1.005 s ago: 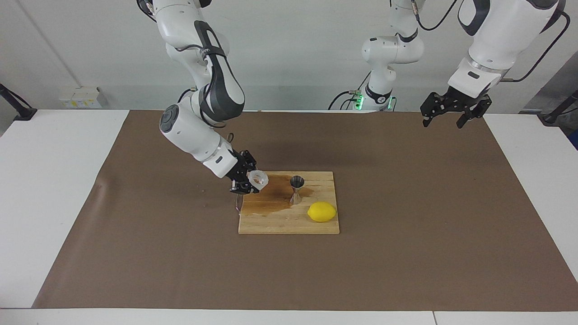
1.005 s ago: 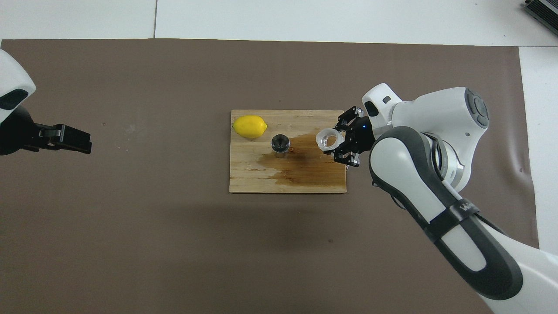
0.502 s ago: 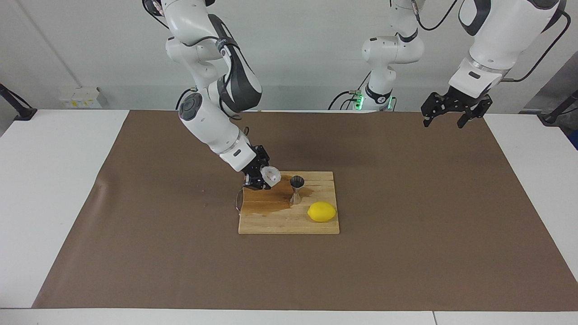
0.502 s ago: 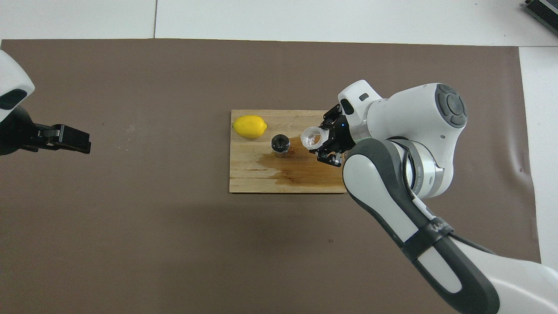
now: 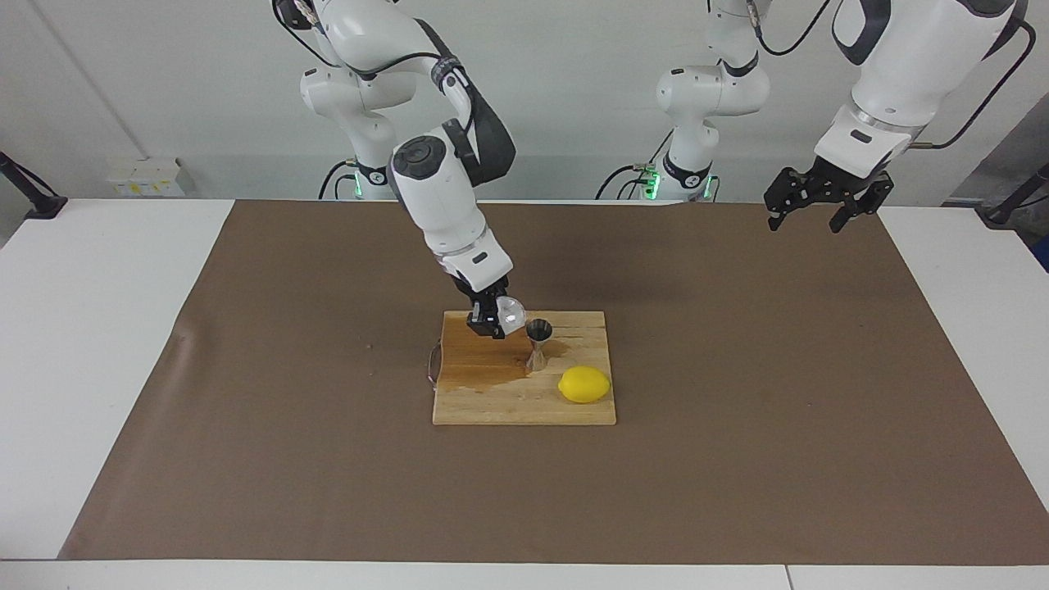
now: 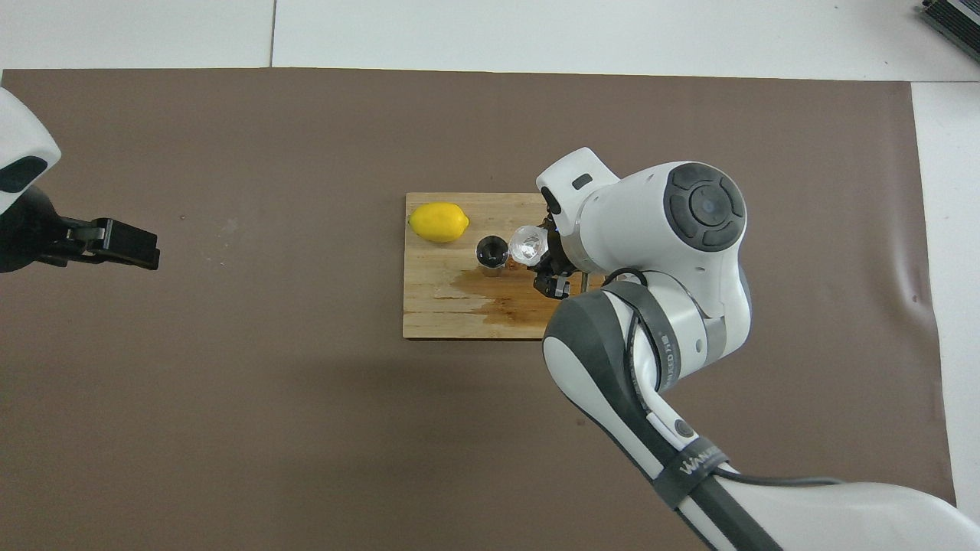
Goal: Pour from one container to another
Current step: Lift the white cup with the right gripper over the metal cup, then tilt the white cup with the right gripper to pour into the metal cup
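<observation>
Cup (image 5: 512, 312) translucent, crinkled, tilted by steel jigger (image 5: 538, 344) | right gripper (image 5: 495, 319) pinching cup | left gripper (image 5: 819, 205) spread

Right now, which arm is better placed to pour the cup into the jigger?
Right. The right gripper is shut on the translucent cup, tipped right beside the jigger on the cutting board. The left gripper waits open over the mat at the left arm's end, holding nothing.
</observation>
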You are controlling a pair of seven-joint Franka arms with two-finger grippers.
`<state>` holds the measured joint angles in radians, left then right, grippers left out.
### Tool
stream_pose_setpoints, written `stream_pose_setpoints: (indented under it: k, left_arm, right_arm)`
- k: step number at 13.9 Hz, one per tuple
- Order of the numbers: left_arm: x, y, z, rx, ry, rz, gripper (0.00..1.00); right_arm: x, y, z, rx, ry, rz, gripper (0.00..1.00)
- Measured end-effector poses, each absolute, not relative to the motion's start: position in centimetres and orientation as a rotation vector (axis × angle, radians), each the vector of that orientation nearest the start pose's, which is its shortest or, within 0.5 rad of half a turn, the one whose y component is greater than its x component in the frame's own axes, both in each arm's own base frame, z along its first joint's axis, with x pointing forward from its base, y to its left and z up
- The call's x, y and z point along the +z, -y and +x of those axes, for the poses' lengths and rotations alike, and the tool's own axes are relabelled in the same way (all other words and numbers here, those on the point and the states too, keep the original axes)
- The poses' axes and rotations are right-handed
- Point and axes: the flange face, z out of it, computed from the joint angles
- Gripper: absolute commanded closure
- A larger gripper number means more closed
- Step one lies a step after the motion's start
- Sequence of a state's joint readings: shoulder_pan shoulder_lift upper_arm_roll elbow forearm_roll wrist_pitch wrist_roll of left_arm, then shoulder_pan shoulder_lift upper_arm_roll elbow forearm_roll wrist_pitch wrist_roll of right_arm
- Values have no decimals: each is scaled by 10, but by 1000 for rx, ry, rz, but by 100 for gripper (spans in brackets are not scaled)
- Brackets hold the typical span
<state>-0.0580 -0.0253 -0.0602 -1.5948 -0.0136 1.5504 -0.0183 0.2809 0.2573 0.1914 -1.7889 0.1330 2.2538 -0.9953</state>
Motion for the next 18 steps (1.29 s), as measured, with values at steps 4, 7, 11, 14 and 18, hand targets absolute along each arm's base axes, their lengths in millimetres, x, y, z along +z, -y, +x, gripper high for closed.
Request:
stream_pose_setpoints:
  k: [4, 7, 11, 14, 18]
  left_arm:
    - [625, 66, 540, 32, -158, -3148, 0]
    - [625, 66, 540, 32, -158, -3148, 0]
    - [625, 66, 540, 32, -158, -3148, 0]
    - [625, 66, 540, 32, -158, -3148, 0]
    - [625, 66, 540, 32, -158, -3148, 0]
  right_arm:
    - [442, -310, 570, -315, 2003, -2383, 88]
    - [442, -316, 565, -274, 2054, -2393, 88]
    - [442, -322, 560, -220, 2106, -2418, 88]
    - [451, -326, 559, -196, 2164, -2418, 89]
    - [464, -333, 559, -193, 2209, -2416, 89]
